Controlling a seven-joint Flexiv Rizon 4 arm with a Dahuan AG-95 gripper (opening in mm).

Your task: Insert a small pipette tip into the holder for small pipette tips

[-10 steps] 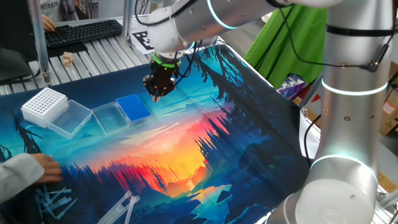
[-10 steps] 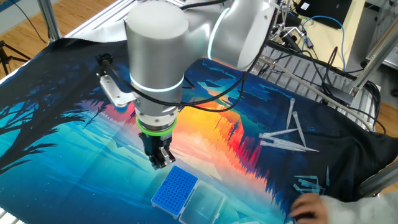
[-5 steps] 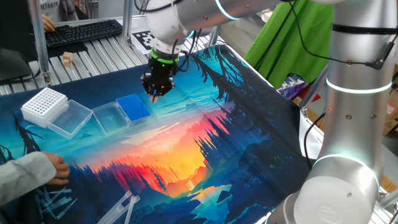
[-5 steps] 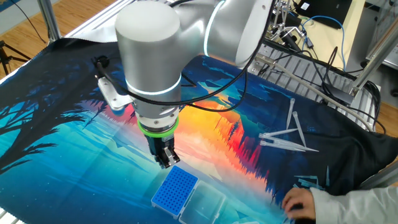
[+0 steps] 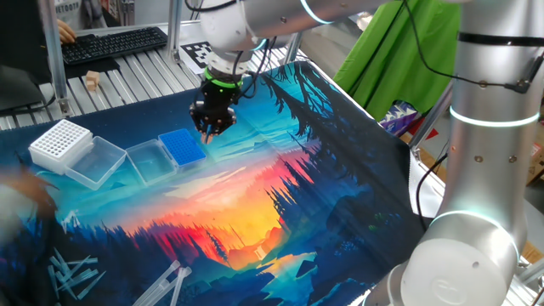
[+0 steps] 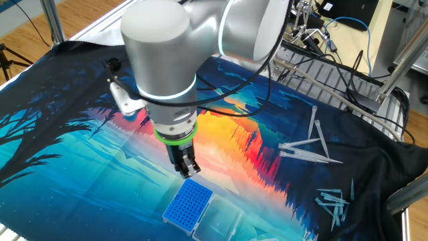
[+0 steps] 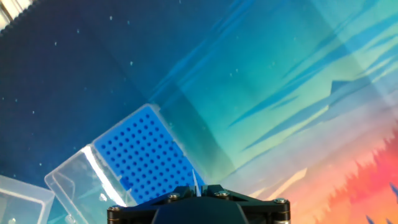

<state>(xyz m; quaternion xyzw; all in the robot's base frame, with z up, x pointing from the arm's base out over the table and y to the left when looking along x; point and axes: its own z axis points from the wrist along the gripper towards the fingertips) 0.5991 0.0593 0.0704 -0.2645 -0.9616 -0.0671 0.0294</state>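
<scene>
One big silver arm (image 6: 167, 60) hung over the counter (image 5: 340, 170), whose printed sunset mat ran to the edge on the green-cloth side and to the metal slats at the keyboard (image 5: 110, 42) end. Bare mat lay wide open between the racks and the orange middle.

White perforated rack (image 5: 59, 141) sat at the mat's outer end with its clear lid (image 5: 95, 161) folded flat beside it. Next along, touching or just beside, lay the holder for small pipette tips (image 5: 182, 146), bright blue, its own clear lid (image 5: 146, 160) hinged open toward the white rack.

Jaws (image 6: 186, 171) hovered just above and beside the blue holder's near corner, pointed down, apart from it. Jaws were clamped together on the small pipette tip (image 7: 195, 182); in the hand view it showed as a thin whitish sliver poking out over the blue grid's edge.

Long clear tips (image 6: 304, 148) lay close together on the dark end of the mat; a pile of small tips (image 6: 332, 201) lay near that corner. Nothing stood between jaws and holder.
</scene>
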